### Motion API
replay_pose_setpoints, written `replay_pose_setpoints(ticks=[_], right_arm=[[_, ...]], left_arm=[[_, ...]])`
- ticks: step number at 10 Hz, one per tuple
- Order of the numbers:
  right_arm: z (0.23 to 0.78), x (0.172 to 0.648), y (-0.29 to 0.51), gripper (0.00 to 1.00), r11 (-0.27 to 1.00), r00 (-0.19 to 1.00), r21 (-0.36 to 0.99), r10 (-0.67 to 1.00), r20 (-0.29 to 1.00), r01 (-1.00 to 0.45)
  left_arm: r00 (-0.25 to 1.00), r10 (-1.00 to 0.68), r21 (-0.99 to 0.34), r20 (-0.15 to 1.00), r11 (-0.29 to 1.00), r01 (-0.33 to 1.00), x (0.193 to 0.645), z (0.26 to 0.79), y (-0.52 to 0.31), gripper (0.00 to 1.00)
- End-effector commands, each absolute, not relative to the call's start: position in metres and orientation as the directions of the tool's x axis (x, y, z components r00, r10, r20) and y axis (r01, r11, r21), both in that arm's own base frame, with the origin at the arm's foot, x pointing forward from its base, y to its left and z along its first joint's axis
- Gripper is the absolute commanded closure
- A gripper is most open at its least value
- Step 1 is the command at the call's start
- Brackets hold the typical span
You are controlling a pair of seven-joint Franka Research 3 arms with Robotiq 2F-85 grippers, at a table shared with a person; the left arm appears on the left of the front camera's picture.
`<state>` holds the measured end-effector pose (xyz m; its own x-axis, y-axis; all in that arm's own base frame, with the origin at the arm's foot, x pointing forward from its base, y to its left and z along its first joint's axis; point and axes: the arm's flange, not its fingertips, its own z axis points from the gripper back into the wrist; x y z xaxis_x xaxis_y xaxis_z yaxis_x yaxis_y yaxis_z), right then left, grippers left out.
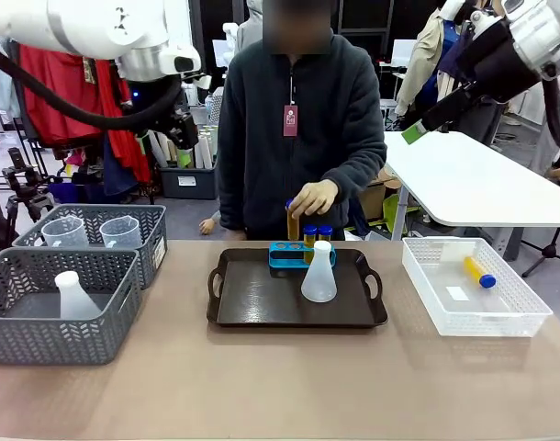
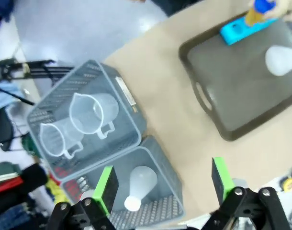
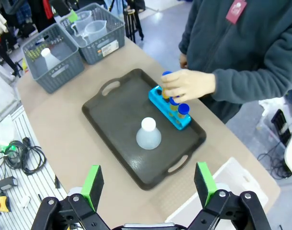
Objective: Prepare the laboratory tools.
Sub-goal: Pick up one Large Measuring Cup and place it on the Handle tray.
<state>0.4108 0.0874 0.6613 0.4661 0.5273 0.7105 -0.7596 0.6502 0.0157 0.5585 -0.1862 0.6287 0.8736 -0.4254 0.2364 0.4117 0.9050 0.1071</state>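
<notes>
A translucent white conical flask (image 1: 319,273) (image 3: 148,134) (image 2: 281,60) stands on the dark tray (image 1: 262,308) (image 3: 112,120) (image 2: 232,91). Behind it is a blue rack (image 1: 282,255) (image 3: 161,101) (image 2: 237,31) holding blue-capped amber tubes (image 1: 325,234) (image 3: 183,111). The person's hand (image 1: 313,197) (image 3: 189,84) grips one tube (image 1: 292,220) (image 2: 259,9) at the rack. Another tube (image 1: 479,272) lies in the white mesh bin (image 1: 528,322). My left gripper (image 1: 184,145) (image 2: 163,184) hangs open high over the grey baskets. My right gripper (image 1: 416,130) (image 3: 149,184) is open, high up on the right.
Two grey baskets stand at the left: the far one (image 1: 156,220) (image 2: 131,103) holds two clear handled beakers (image 1: 67,231) (image 1: 121,231) (image 2: 94,112), the near one (image 1: 124,322) (image 2: 170,201) another flask (image 1: 75,296) (image 2: 139,184). A white table (image 1: 473,175) stands behind at the right.
</notes>
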Motion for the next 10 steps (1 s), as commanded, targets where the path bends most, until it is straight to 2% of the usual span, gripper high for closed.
replay_pose_setpoints(ticks=[1, 4, 9, 10], right_arm=[[0.66, 0.411, 0.087, 0.0, 0.641, 0.458, 0.029, 0.516, 0.724, -0.767], [0.66, 0.411, 0.087, 0.0, 0.641, 0.458, 0.029, 0.516, 0.724, -0.767], [0.66, 0.411, 0.087, 0.0, 0.641, 0.458, 0.029, 0.516, 0.724, -0.767], [0.66, 0.411, 0.087, 0.0, 0.641, 0.458, 0.029, 0.516, 0.724, -0.767]], left_arm=[[0.917, -0.296, 0.033, 0.268, 0.954, 0.298, 0.568, 0.611, -0.171, 0.0], [0.958, -0.175, 0.045, 0.228, 0.985, 0.169, 0.583, 0.567, -0.133, 0.0], [0.979, 0.029, 0.013, 0.204, 0.999, -0.033, 0.57, 0.501, -0.074, 0.0], [0.981, 0.041, -0.004, 0.191, 0.999, -0.041, 0.572, 0.495, -0.062, 0.0]])
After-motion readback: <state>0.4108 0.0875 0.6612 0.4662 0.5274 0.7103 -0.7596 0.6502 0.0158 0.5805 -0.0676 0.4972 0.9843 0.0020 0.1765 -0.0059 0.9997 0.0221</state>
